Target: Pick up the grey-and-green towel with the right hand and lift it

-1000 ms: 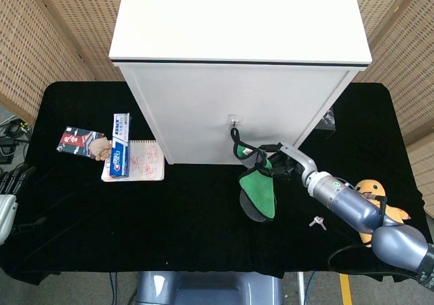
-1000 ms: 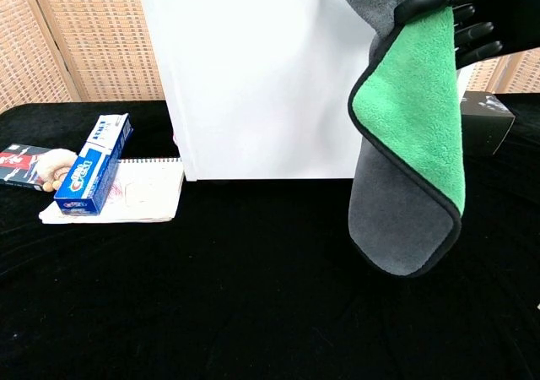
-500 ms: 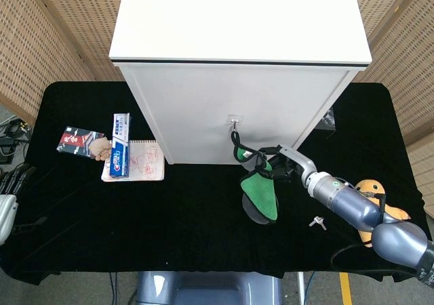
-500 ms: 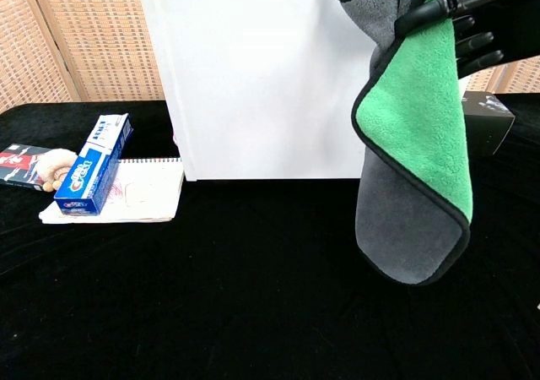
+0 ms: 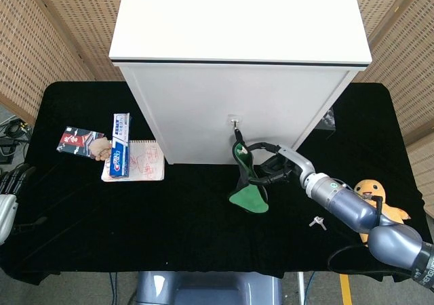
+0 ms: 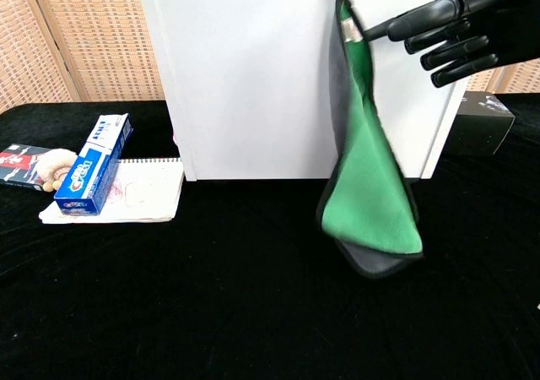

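Observation:
The grey-and-green towel (image 5: 246,185) hangs by its black loop from a small hook (image 5: 234,122) on the white cabinet's front. In the chest view the towel (image 6: 369,186) drapes almost edge-on, green side facing out, with its lower end just above the black table. My right hand (image 6: 460,25) is to the right of the towel's upper part with its fingers stretched out and apart; one fingertip (image 6: 371,34) touches the towel's edge. In the head view the right hand (image 5: 274,168) is beside the towel. My left hand (image 5: 8,190) rests at the table's far left edge, holding nothing.
The white cabinet (image 5: 237,47) fills the table's middle back. A toothpaste box (image 5: 121,144) lies on a notebook (image 5: 135,163), with a small packet (image 5: 76,142) further left. A plush toy (image 5: 371,193) and a small metal piece (image 5: 317,221) lie right. A black box (image 6: 485,122) stands beside the cabinet.
The right hand's fingers have straightened and let go of the towel's upper part. The towel has swung left toward the cabinet and now hangs narrow from the hook.

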{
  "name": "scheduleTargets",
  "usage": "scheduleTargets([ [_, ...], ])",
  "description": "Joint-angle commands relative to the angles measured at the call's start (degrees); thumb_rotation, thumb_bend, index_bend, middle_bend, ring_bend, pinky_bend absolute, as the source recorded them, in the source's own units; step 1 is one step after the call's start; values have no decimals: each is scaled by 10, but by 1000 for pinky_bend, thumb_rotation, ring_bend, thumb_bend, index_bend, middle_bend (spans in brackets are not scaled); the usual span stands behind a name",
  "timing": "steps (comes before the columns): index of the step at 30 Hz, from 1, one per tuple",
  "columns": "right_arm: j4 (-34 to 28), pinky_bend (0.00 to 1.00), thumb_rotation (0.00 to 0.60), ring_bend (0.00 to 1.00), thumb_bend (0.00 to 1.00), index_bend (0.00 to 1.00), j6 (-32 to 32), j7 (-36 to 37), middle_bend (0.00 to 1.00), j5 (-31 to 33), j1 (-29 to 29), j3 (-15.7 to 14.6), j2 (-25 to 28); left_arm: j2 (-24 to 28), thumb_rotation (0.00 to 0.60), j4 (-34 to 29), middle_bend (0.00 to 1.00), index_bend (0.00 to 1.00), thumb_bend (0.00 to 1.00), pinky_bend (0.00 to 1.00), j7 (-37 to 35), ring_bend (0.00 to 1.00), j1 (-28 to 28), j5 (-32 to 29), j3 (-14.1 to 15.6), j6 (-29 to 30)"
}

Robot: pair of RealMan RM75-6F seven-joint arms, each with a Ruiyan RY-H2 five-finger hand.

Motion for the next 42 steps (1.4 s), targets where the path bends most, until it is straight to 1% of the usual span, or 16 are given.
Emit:
scheduleTargets([
  [1, -3, 1000, 600, 1000, 19, 225, -1, 2, 1000, -6, -6, 5, 0, 0, 600, 0, 0, 0, 0, 0, 0, 0, 0, 0, 0, 0],
  [9, -12, 1000, 600, 1000, 16, 227, -16, 8, 1000, -24, -28, 17, 13, 0, 600, -1, 0, 0, 0, 0, 0, 0, 1, 2, 1, 2],
  [15, -26, 1000, 600, 1000, 0, 238, -41, -17, 1000, -83, -78, 29, 37, 2, 600, -2, 0, 0, 0, 0, -4, 0, 2, 3, 0, 4],
  [19, -28, 1000, 600, 1000, 0, 263, -20, -65, 1000, -161, -133, 22, 42, 3, 600, -3, 0, 0, 0, 0, -5, 0, 3, 6, 1, 7],
  [22, -21, 1000, 600, 996, 0, 299, 29, -106, 987, -250, -184, 8, 30, 3, 600, -5, 0, 0, 0, 0, -1, 0, 4, 8, 2, 9],
  [24, -16, 985, 600, 954, 0, 318, 71, -123, 944, -311, -215, -3, 20, 2, 600, -6, 0, 0, 0, 0, 2, 0, 4, 9, 2, 10],
  [25, -11, 958, 600, 924, 0, 320, 94, -130, 922, -340, -228, -9, 16, 2, 600, -7, 0, 0, 0, 0, 3, 0, 4, 10, 2, 11],
  [27, 7, 831, 600, 826, 0, 312, 160, -142, 848, -425, -257, -32, 3, 0, 600, -8, 0, 0, 0, 0, 8, 0, 5, 12, 3, 14],
  [28, 16, 758, 600, 775, 0, 303, 185, -146, 805, -453, -266, -41, 0, -1, 600, -8, 0, 0, 0, 0, 10, 0, 5, 12, 3, 15],
  [30, 43, 521, 600, 584, 0, 271, 253, -155, 633, -518, -286, -66, -11, -3, 600, -7, 0, 0, 0, 0, 14, 0, 6, 14, 3, 19],
  [31, 59, 443, 600, 511, 0, 260, 290, -159, 565, -549, -294, -79, -18, -5, 600, -6, 0, 0, 0, 0, 17, 0, 7, 15, 2, 21],
  [33, 101, 252, 600, 287, 0, 211, 370, -194, 369, -604, -311, -103, -36, -8, 600, -5, 0, 0, 0, 0, 20, 0, 8, 18, 3, 26],
  [36, 152, 81, 600, 48, 0, 134, 476, -268, 143, -648, -338, -132, -71, -11, 600, -4, 0, 0, 0, 0, 21, 0, 12, 25, 3, 35],
  [38, 168, 22, 600, 2, 0, 100, 519, -301, 52, -657, -349, -145, -89, -12, 600, -3, 0, 0, 0, 0, 21, 0, 13, 28, 4, 40],
  [39, 174, 7, 600, 0, 0, 83, 537, -313, 20, -659, -353, -150, -96, -12, 600, -3, 0, 0, 0, 0, 20, 0, 14, 29, 4, 41],
  [42, 185, 0, 600, 0, 0, 59, 579, -350, 0, -659, -363, -162, -112, -12, 600, -3, 0, 0, 0, 0, 18, 0, 16, 33, 4, 47],
])
